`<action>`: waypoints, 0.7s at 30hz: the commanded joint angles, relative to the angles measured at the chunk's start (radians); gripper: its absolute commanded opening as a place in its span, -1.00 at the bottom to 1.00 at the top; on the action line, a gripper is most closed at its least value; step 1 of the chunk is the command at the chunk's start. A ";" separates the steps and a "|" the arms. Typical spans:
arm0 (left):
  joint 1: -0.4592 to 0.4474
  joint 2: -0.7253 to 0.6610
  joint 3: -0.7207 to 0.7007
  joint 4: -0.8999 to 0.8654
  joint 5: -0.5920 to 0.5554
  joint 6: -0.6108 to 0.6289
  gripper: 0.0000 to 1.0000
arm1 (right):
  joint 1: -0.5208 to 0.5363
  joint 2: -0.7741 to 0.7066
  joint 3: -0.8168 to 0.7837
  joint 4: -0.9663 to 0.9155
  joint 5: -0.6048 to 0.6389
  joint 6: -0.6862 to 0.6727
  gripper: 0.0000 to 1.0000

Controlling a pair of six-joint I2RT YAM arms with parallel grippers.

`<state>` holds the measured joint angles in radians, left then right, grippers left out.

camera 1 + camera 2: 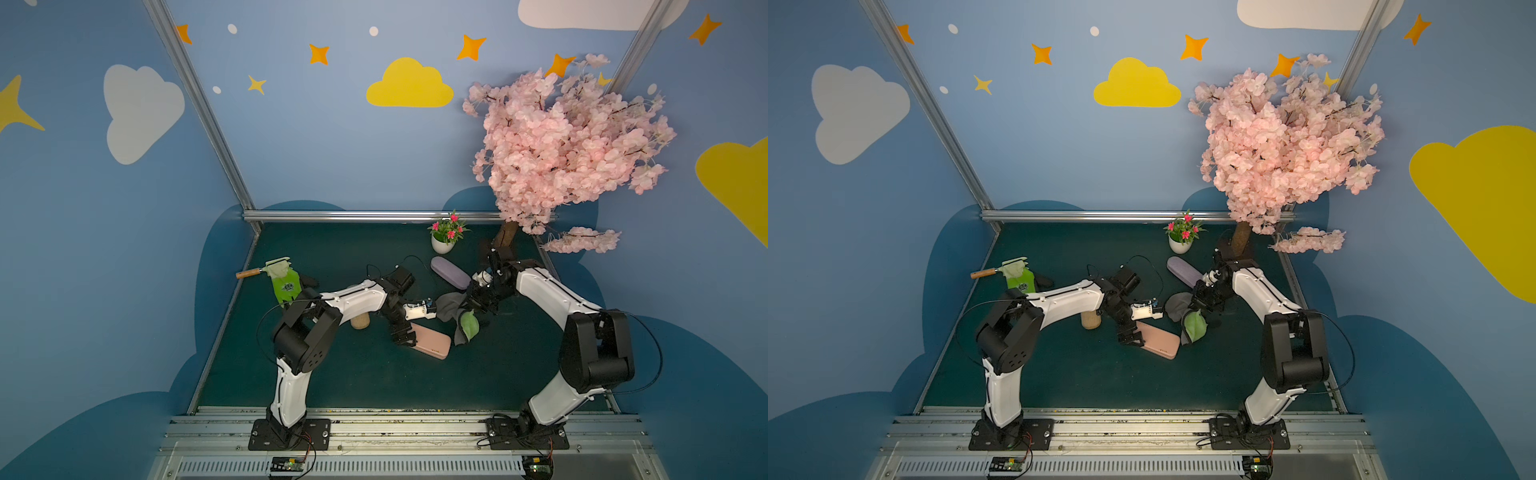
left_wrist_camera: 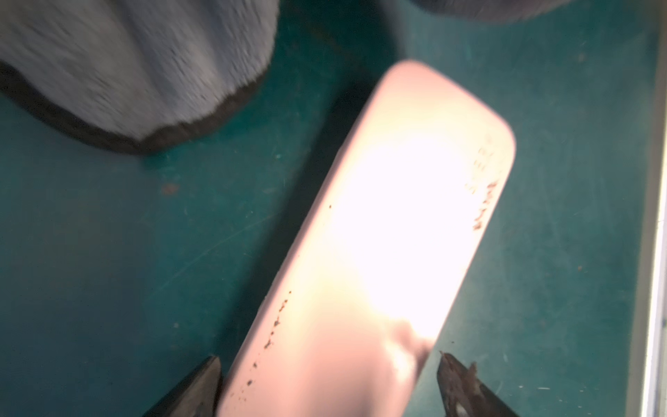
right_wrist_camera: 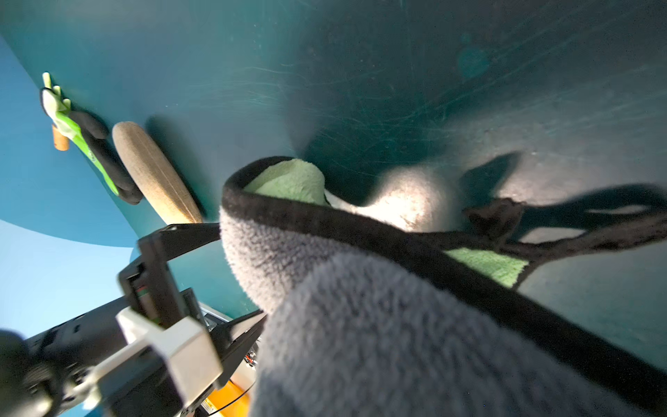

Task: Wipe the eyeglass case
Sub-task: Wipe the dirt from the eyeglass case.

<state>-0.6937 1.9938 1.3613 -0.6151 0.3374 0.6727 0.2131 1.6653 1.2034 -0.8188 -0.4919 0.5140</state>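
Pink eyeglass case [image 1: 432, 341] is laid flat on the green worktop [image 1: 374, 382], near centre, seen in both top views [image 1: 1160, 341]. One end is straddled by the left gripper [image 1: 404, 337] — jaws spread wide, fingertips [image 2: 202, 382] set either side of the case, nothing clamped. Brown specks are seen along the case's long edge in the left wrist view. A grey cloth [image 1: 453, 305] with green backing is pinched in the closed right gripper [image 1: 473, 305] and hung just beside the case's other end — contact can't be told. A purple case [image 1: 451, 272] is laid behind the right gripper. A beige oblong object [image 1: 359, 321] is partly hidden by the left arm. A green glove [image 1: 286, 284] and brush handle [image 1: 248, 273] are placed at the worktop's left edge. A flower pot [image 1: 442, 243] is set at the back.
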 commanded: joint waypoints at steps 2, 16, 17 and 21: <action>-0.007 0.029 0.010 -0.027 -0.023 0.018 0.86 | 0.004 -0.003 0.005 0.012 -0.027 0.001 -1.00; -0.020 -0.060 -0.129 0.089 -0.044 -0.326 0.29 | 0.039 -0.096 0.003 -0.053 0.064 0.009 -1.00; -0.021 -0.070 -0.145 0.114 -0.050 -0.344 0.25 | 0.056 -0.110 -0.005 -0.050 0.065 0.026 -1.00; -0.026 -0.081 -0.169 0.147 -0.064 -0.393 0.10 | 0.173 -0.159 -0.037 0.015 0.058 0.129 -1.00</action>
<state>-0.7158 1.9179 1.2148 -0.4786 0.2897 0.3603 0.3229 1.5394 1.1851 -0.8238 -0.4339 0.5705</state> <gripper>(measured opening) 0.706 0.122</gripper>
